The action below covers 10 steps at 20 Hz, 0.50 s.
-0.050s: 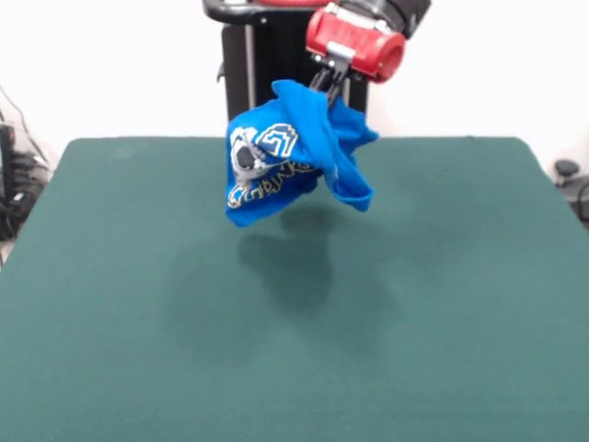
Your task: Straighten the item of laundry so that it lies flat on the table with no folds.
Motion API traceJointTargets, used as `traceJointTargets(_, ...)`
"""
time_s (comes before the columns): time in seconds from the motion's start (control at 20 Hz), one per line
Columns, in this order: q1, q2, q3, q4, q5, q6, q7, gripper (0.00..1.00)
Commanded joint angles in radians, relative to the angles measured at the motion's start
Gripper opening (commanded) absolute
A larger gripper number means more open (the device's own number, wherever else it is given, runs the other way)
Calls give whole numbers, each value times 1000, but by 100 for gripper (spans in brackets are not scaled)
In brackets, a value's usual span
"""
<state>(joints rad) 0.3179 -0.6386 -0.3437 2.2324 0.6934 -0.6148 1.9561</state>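
- My claw (329, 85) is closed on the shirt (293, 152), pinching one top edge; only the dark fingers show below my red wrist.
- Shirt hangs down from the pinch, bunched and folded on itself, print facing out to the picture's left.
- No clear long axis: the shirt is below me and out to the picture's left.
- Lowest hem is clear of the table (442, 304), with its shadow on the felt underneath.
- My read: lower until the hem touches, then drag sideways to lay it out; dropping it now would leave it crumpled.
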Motion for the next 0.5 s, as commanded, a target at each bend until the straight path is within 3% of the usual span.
traceJointTargets(0.05,54,203,31,44,152,-239,419,0)
traceJointTargets(0.5,75,284,97,38,270,-409,724,0)
